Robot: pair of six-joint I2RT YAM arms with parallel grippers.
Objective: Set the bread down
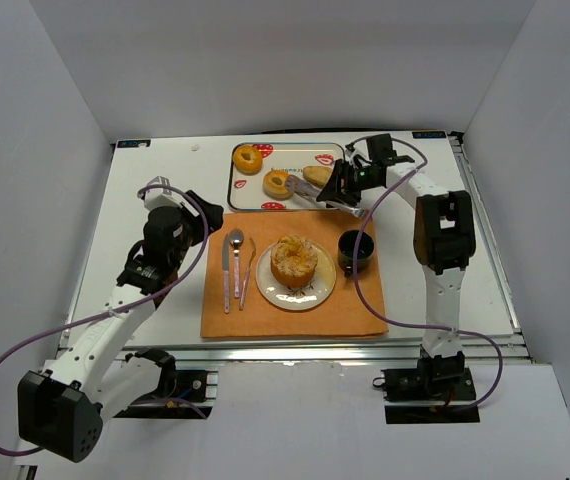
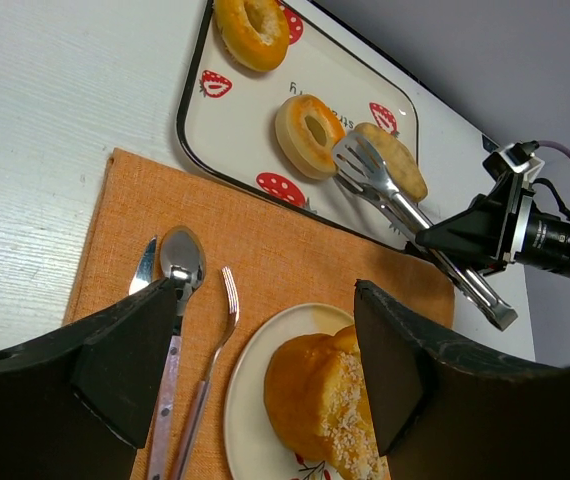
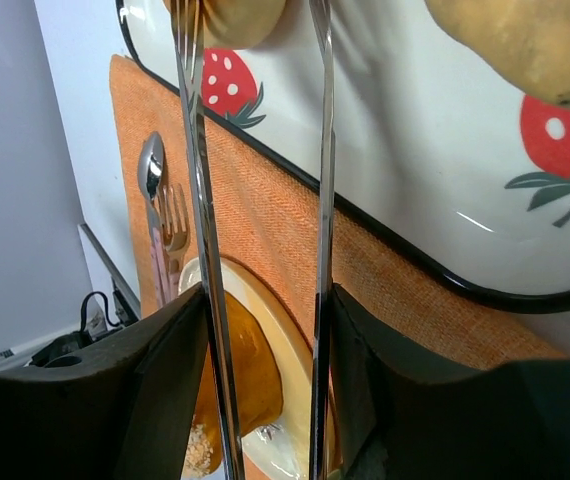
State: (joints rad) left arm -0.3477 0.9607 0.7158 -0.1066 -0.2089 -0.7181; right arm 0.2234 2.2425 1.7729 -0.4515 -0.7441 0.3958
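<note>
**A:** Start at the left. Where is the left claw point(image 2: 265, 310)?

**B:** Off the near left corner of the tray point(image 2: 243, 125), above the placemat point(image 1: 265, 322). Its fingers are wide apart and hold nothing. It is the farther arm.

**A:** And the bread?

**B:** It is on the tray. The ring bread point(image 1: 277, 184) sits at the middle of the tray's near edge, and an oblong roll point(image 1: 317, 175) is just to its right. I take the ring bread as the one to move, because the tongs point(image 2: 405, 215) aim at it.

**A:** Which way is it from the right claw point(image 3: 265, 320)?

**B:** That claw hangs over the tray's right end, clamped on the tongs' handles, with the blades standing apart. The tongs' long axis runs leftward along the tray's near edge, and the ring bread lies straight ahead of the tips. In the right wrist view its edge shows between the blades. I cannot tell whether they touch it. The roll lies outside the right blade.

**A:** Which way does the ring bread point?

**B:** No way in particular. It is round and lies flat with the hole up, so it has no long axis. Only the roll has one, slanting across the tray.
</note>
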